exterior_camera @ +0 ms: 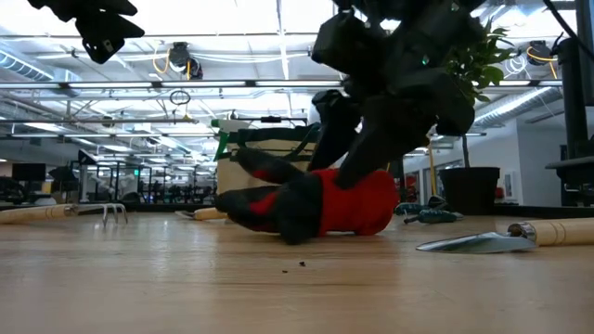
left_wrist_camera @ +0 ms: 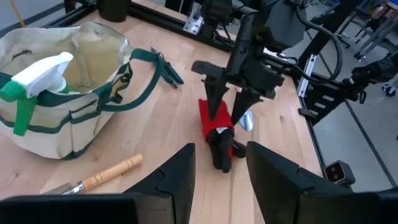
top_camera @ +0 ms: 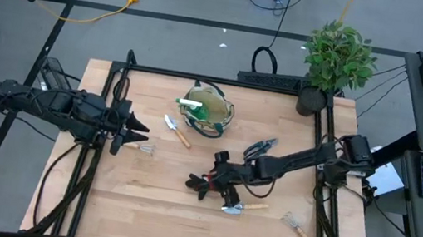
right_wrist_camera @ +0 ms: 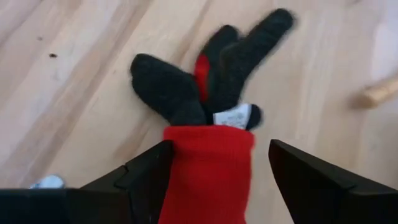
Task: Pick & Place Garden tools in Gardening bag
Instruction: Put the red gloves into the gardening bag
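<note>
high view shows us the right gripper [top_camera: 223, 183] reached out to mid-table, low over the red-black glove [top_camera: 206, 185]. in the right wrist view its two fingers [right_wrist_camera: 146, 177] stand wide apart on either side of the glove's red cuff [right_wrist_camera: 208, 177], not pinching it, so we judge the arm is lined up along the glove's length to take it by the cuff, the firmest part to close on. the glove lies flat on the table [top_camera: 139, 209] with its dark fingers pointing away from the arm.

the gardening bag [top_camera: 208, 110] stands upright toward the back of the table, mouth open, with a green-white spray bottle [left_wrist_camera: 34, 78] already inside; we think its open top is why it sits there, reachable from above.

the left gripper [top_camera: 138, 134] waits at the left side, raised, fingers partly parted and holding nothing, facing the work. a wooden-handled trowel [top_camera: 178, 130] lies between it and the bag, and a small rake [top_camera: 300, 229] lies near the front right, apart from the glove.
</note>
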### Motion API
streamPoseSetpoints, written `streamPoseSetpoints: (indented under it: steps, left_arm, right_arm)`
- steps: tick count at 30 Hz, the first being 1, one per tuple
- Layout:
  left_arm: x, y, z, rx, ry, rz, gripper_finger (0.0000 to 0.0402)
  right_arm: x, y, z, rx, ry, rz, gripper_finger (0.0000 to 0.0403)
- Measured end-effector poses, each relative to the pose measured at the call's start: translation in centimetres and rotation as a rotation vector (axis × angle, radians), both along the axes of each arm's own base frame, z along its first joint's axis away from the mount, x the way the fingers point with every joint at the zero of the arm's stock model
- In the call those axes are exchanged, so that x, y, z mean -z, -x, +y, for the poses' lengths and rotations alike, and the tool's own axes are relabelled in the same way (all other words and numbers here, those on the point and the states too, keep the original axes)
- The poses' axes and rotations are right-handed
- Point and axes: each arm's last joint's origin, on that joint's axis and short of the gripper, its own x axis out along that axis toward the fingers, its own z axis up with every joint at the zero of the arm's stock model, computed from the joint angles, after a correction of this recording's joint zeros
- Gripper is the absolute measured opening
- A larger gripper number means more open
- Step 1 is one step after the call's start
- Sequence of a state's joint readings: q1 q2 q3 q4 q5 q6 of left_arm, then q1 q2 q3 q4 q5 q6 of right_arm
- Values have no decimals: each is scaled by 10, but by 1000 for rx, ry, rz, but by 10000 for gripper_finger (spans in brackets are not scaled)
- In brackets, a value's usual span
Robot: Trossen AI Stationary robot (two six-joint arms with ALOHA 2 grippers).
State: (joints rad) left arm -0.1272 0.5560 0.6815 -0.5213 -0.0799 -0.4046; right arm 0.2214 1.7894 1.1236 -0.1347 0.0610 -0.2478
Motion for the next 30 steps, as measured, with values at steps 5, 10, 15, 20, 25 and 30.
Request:
streamPoseSetpoints:
  steps: [5, 10, 15, 20, 25, 30]
  left_arm:
    - [0, 0, 0, -2, 3, 1, 150]
    - [1, 0, 0, -7, 15, 8, 150]
    - [1, 0, 0, -7, 18, 8, 150]
    - [1, 0, 0, -7, 17, 9, 150]
    - [1, 0, 0, -7, 17, 13, 150]
    - [1, 0, 0, -7, 17, 14, 150]
  right_arm:
    - [10, -3, -8, 26, -90, 54, 251]
    - [16, -5, -14, 80, -158, 82, 217]
    - [15, -7, -16, 114, -182, 72, 163]
    - [10, -8, -16, 148, -217, 41, 98]
    - [-7, -6, -17, 172, -258, -14, 42]
    - [-50, 0, -27, 196, -311, -163, 36]
